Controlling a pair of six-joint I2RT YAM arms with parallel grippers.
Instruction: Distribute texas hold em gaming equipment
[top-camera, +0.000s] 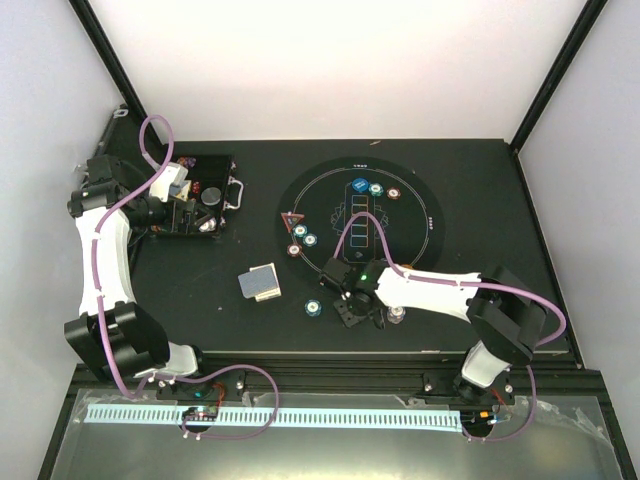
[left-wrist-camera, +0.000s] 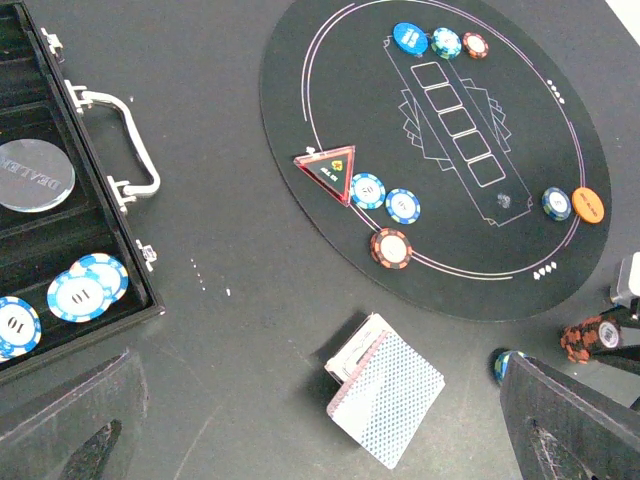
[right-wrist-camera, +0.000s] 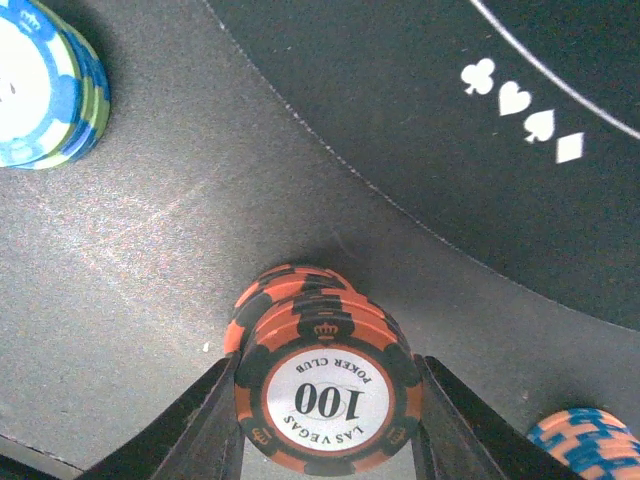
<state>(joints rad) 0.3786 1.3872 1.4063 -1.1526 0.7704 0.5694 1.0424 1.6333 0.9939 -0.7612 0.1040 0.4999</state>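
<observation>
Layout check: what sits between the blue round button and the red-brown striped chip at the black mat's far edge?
One teal striped poker chip, in line with both; left wrist view.

Black table (top-camera: 480, 180), round printed mat (top-camera: 405, 235), open chip case (top-camera: 195, 200), card deck (top-camera: 260, 283), blue chip stack (top-camera: 314, 308), red-orange chip stack (right-wrist-camera: 325, 400).

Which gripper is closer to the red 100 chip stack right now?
Right. The right gripper has its fingers against both sides of the red 100 chip stack. The left gripper hangs open, far off by the black case.
</observation>
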